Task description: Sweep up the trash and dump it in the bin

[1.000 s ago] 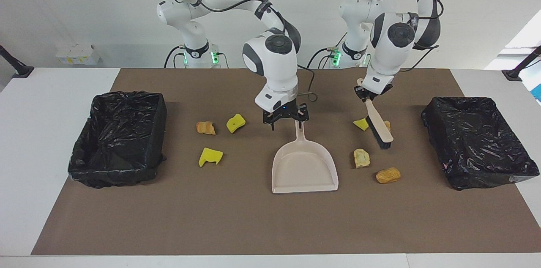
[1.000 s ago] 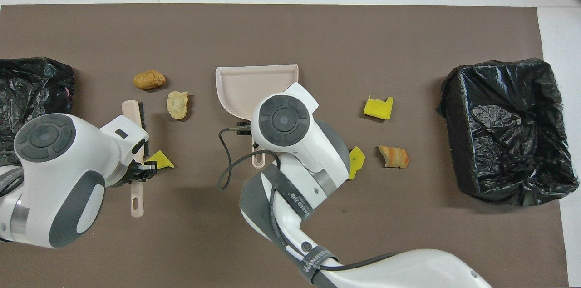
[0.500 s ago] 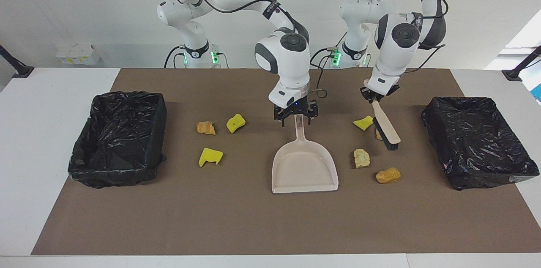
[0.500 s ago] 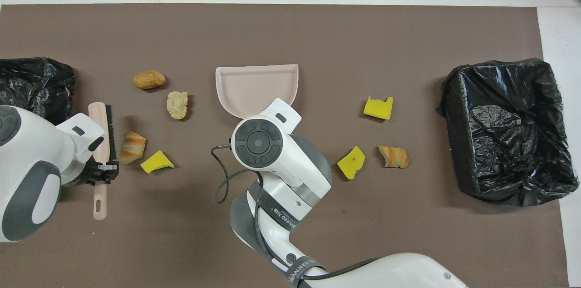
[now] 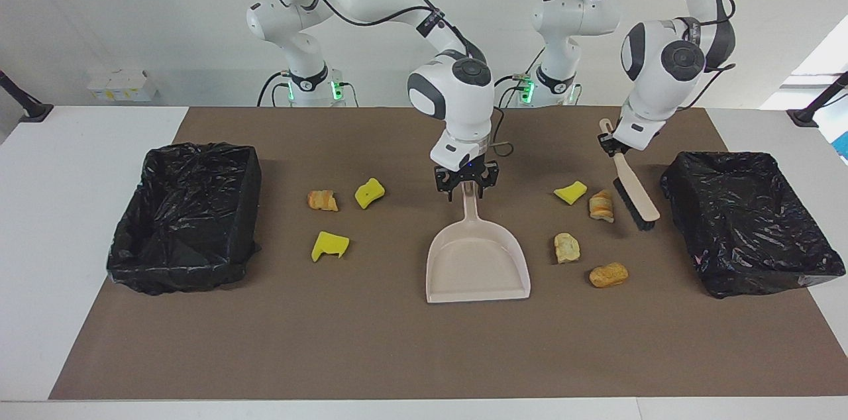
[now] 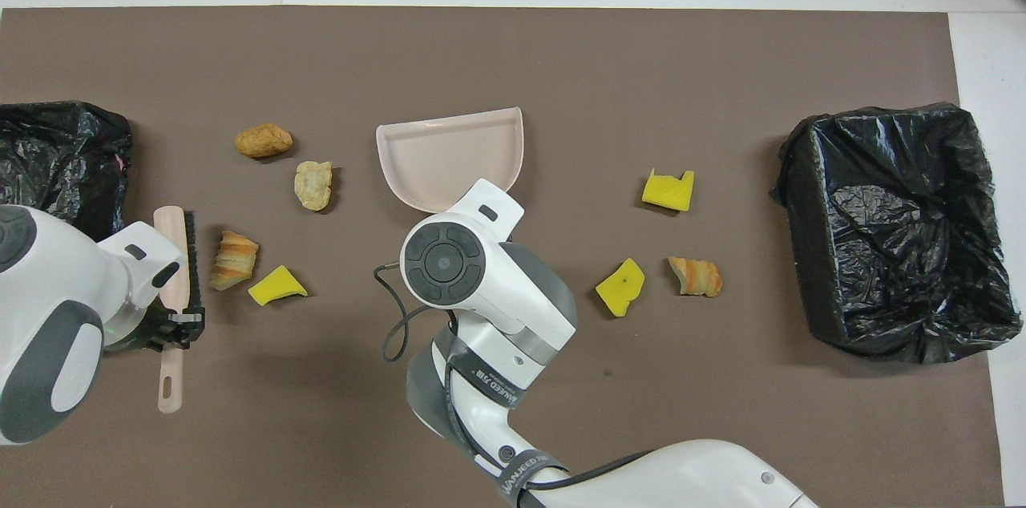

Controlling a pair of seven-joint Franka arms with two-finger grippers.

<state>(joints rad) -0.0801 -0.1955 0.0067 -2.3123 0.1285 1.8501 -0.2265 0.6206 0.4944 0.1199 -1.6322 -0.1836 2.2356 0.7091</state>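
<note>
At mat centre, facing view: right gripper (image 5: 466, 187) has come down from spread-wide to clamped on the dustpan (image 5: 478, 261) handle. Pan mouth faces the mat edge farthest from the robots. Pan is now secured, so sweeping can likely start. Left gripper (image 5: 616, 147) is pinched tight on the brush (image 5: 636, 198) handle. It has swung the brush off the trash toward the bin (image 5: 722, 156) at the left arm's end. Whether the bristles touch the mat, cannot tell. Four pieces lie between brush and pan: striped bread chunk (image 5: 601, 205) just beside the bristles, yellow scrap (image 5: 570, 192), pale chunk (image 5: 566, 248), tan chunk (image 5: 608, 274). Nothing is in the pan yet.

Overhead view: pan (image 6: 449, 151) has turned slightly, which fits a closed grip; the right gripper itself is hidden under the wrist. Brush (image 6: 178, 243) sits beside the bread chunk (image 6: 234, 260), apart from it. Three more pieces lie toward the right arm's end, well apart from both tools: yellow block (image 6: 668, 190), yellow wedge (image 6: 620, 287), orange bread piece (image 6: 695, 276), near the second bin (image 6: 882, 123).
</note>
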